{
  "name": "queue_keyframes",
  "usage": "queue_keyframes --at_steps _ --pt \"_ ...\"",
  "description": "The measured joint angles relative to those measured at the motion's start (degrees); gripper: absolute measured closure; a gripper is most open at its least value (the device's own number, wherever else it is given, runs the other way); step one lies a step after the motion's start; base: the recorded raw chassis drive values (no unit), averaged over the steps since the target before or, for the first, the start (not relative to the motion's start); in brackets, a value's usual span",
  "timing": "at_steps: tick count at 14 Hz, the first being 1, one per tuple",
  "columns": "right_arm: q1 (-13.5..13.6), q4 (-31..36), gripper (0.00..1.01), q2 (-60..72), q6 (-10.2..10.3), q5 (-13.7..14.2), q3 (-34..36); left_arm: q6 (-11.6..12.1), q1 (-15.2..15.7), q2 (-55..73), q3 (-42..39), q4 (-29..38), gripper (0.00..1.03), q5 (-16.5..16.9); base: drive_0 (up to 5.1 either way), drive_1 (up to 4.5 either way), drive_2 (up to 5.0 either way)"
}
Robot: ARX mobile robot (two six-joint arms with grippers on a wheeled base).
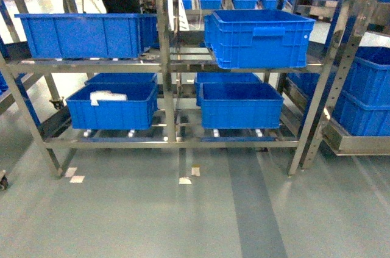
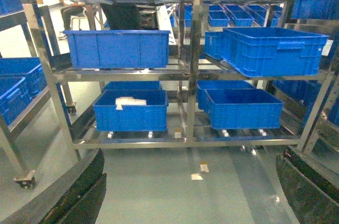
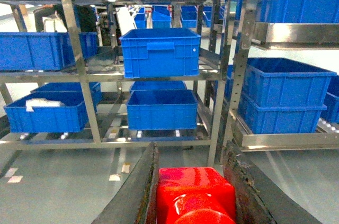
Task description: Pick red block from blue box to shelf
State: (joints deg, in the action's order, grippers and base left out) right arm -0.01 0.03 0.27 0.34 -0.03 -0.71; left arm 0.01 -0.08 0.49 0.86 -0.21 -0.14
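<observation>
My left gripper (image 2: 188,192) stands wide open with nothing between its dark fingers (image 2: 79,192), which frame the bottom corners of the left wrist view above the grey floor (image 1: 183,221). Ahead of me is the shelf (image 1: 164,63), its steel posts and rails carrying royal-blue crates on two tiers. On the upper tier sits a long crate (image 1: 85,35) at left and a ribbed crate with a handle (image 1: 259,38) at right, set slightly askew. On the lower tier, the left crate (image 1: 113,111) holds something white and crumpled (image 1: 106,96), and the right crate (image 1: 241,105) sits just across the centre post from it. A second rack (image 1: 359,87) with more blue crates stands to the right of the shelf. My right gripper (image 3: 193,195) is closed on the red block (image 3: 196,197), which sits clamped between both fingers, its round stud facing the wrist camera, held above the floor in front of the shelf.
</observation>
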Motion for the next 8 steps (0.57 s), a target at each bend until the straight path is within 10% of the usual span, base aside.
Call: queue_keyframes --at_steps 8 --pt "0.0 -0.39 0.72 0.0 0.02 0.0 0.0 0.0 0.02 0.0 0.0 -0.04 0.05 0.13 -1.5 -1.52 -1.5"
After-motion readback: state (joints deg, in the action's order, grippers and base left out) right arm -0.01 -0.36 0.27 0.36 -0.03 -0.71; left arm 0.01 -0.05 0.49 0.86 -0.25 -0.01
